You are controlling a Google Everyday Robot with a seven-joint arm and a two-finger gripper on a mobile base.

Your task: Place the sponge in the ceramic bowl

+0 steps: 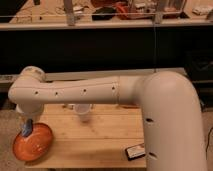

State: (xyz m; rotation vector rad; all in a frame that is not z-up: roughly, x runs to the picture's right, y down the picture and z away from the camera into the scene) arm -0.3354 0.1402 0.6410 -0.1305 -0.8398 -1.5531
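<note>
The orange-red ceramic bowl sits at the front left corner of the wooden table. The light-blue sponge stands tilted on end just over the bowl's upper left rim. My gripper reaches down from the white arm's wrist and is opening at the sponge. I cannot tell whether the sponge touches the bowl. The arm stretches from the right across the whole view and hides the back of the table.
A translucent whitish cup stands mid-table just below the arm. A flat black box lies near the front right edge. The wooden table shows bare planks between bowl and box. A dark shelf unit stands behind.
</note>
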